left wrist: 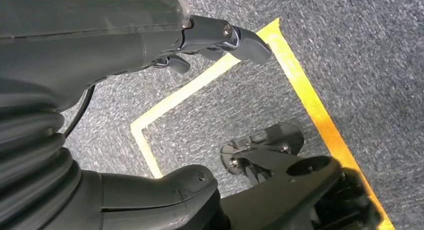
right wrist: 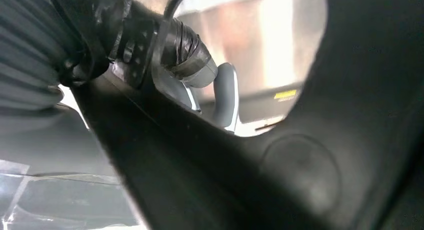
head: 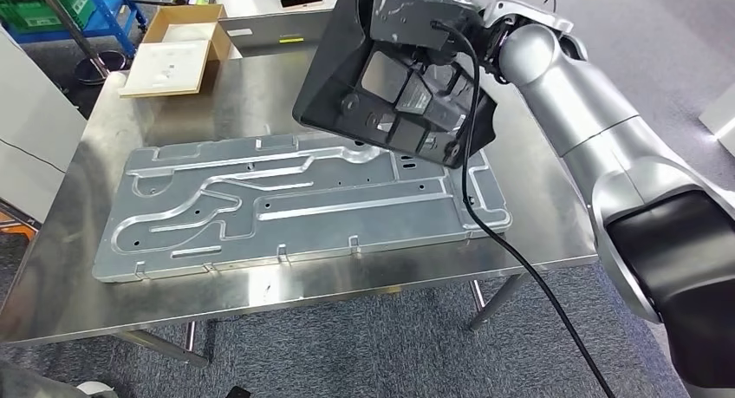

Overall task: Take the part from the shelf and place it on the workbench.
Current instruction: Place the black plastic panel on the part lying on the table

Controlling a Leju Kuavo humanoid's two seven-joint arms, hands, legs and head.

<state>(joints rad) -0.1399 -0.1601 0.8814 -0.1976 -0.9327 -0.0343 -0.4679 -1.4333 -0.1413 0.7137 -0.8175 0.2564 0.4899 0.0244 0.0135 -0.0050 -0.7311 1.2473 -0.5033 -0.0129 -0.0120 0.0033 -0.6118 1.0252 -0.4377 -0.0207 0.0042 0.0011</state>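
Right hand [right wrist: 200, 84] grips the black moulded part [head: 394, 77], fingers [right wrist: 226, 97] hooked over its edge; part held tilted in the air above the far right of the steel surface [head: 260, 290], over one end of the large grey stamped metal panel [head: 295, 203] (not touching it). Open cardboard box [head: 178, 51] at the far left corner. Left hand [left wrist: 150, 44] hangs over grey carpet with yellow floor tape [left wrist: 305, 89], fingers [left wrist: 240, 39] apart, holding nothing.

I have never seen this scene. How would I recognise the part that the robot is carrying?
Find the steel workbench with the long grey metal panel lying flat on it. Above the panel's right end, the right hand holds up a black plastic part, tilted. Unlike the panel, it is dark, ribbed and off the table.
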